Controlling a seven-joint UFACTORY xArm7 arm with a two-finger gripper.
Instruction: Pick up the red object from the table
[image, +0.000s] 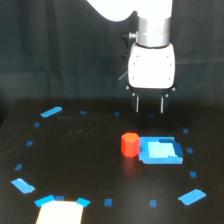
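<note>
table (75, 150) black, matte, w/ blue tape marks. gripper (148, 104) hangs above it, 2 fingers spread, nothing btwn. blue patch (160, 150) lies flat. red object (130, 144) touches patch's left side; prob light, stiff; grip across its flat sides.

Behind the worktop (75, 165) you see a dark backdrop (55, 50) with faint vertical folds, like a curtain; it fills the upper part of the view from edge to edge. The worktop surface is flat, matte and black. You will find small blue tape marks (108, 202) set around it in a rough ring, and larger blue strips (51, 112) near its outer parts, toward the exterior view's left and right. A pale rectangular patch (60, 212), bright and overexposed, sits at the bottom edge, bordered by blue tape. The light is dim and even, and the picture is slightly blurred.
</note>
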